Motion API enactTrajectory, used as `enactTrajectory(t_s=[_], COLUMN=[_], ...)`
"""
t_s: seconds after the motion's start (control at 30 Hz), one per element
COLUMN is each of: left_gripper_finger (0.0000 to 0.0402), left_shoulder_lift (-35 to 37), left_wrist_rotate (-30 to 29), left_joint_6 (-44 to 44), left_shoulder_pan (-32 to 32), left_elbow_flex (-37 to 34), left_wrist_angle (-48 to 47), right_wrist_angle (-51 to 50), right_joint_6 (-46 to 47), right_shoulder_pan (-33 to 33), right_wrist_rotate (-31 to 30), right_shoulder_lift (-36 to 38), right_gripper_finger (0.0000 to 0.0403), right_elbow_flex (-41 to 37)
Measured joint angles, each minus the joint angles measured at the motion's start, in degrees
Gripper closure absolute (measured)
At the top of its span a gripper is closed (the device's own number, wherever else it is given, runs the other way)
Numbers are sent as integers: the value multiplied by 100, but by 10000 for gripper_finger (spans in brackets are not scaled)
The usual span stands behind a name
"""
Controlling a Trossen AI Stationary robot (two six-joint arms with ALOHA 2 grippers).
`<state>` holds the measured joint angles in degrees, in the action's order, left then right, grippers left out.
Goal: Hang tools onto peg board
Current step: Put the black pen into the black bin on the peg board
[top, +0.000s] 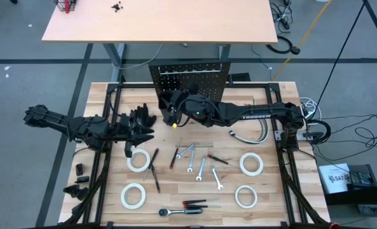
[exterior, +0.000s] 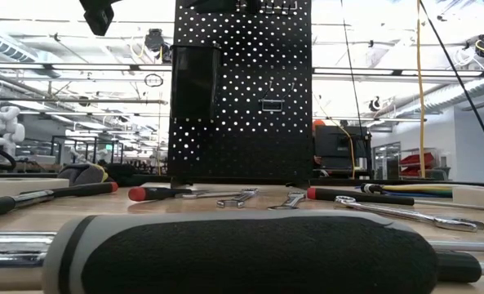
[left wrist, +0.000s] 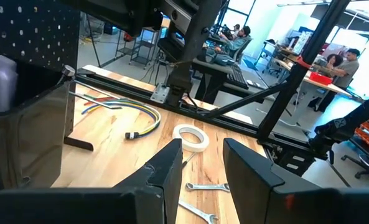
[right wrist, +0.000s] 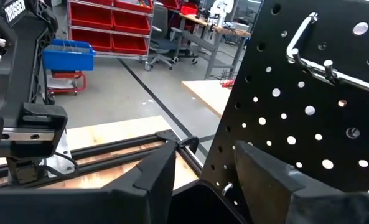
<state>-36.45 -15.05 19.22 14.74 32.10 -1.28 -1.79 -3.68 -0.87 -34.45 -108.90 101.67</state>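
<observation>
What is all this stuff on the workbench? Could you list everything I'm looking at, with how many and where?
tape rolls: four, white, flat on the table, two toward each side
wrenches: several small silver ones, scattered mid-table
screwdrivers: a few slim ones, black- and red-handled, among the wrenches
ratchet: one, black handle, near front edge
cables: a thin curved bundle, right of centre
peg board: one, black, upright at the table's back
box bin: one, black, mounted on the peg board
wire hook: silver, on the peg board
second table: tan, behind the bench
left pincer: dark, open, empty, by the left tape rolls
right pincer: dark, open, empty, at the peg board over the bin
</observation>
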Motion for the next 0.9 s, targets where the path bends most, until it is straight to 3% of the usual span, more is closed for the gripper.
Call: enactTrajectory(t_s=[0.13,0.33,0.5,0.67,0.8,0.9], left_gripper_finger=[283,283,283,283,283,283], left_shoulder_lift=[-3,-203,-615,-1157,-1642,-2019], left_wrist_rotate=[484,1628,1843,2189,2192,2190], left_joint_6=[-1,-2,-63,84,684,908], left_shoulder_pan=[0,2,34,239,401,552], left_elbow_flex=[0,0,-73,-154,-179,-179], left_wrist_angle=[-307,-773,-891,-884,-866,-762], right_wrist_angle=[63,-77,-952,-2371,-3333,-3660], right_joint_6=[2,151,517,1159,1600,1662], right_shoulder_pan=[143,651,1078,1416,1663,1872], right_wrist_rotate=[221,1602,2659,2847,2849,2849], right_shoulder_lift=[26,100,101,101,101,102], right_gripper_finger=[233,236,236,236,236,236], right_elbow_flex=[0,0,0,0,0,-53])
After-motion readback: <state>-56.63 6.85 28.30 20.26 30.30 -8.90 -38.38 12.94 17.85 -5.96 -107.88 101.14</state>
